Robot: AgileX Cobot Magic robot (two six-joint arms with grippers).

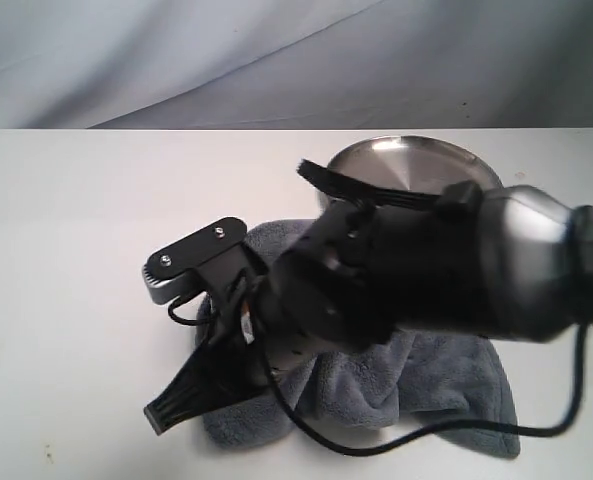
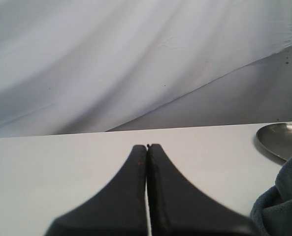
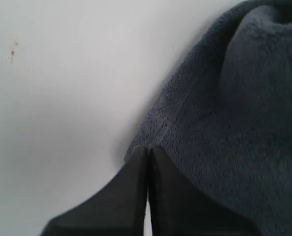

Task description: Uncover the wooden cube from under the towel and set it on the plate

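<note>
Jaws of the right gripper (image 3: 148, 149) stand pressed together with no gap, tips down at the hem of the towel (image 3: 224, 123) where it meets the bare table (image 3: 52, 98) — no fleece is caught between them. Cloth lies rumpled under that arm, with a raised fold further in; wooden cube not visible in any view, so judged to sit beneath the cloth, possibly under that fold. Off to the other side the left gripper (image 2: 146, 146) is likewise closed, on nothing, hovering over open table. Beyond the towel sits the plate (image 1: 406, 162), its near rim hidden by the arm; what shows of it is bare. Behind all, a pale backdrop cloth (image 1: 176, 60). Handling: fleece is soft, limp and light, and will drape and drag rather than lift clean, so take it at the hem or a corner and peel it back. Cube judged stiff, light, dry-grained, not slippery — grip across two opposite flat faces, jaws opened first. Steel dish looks slick; set the block down, don't drop it.
</note>
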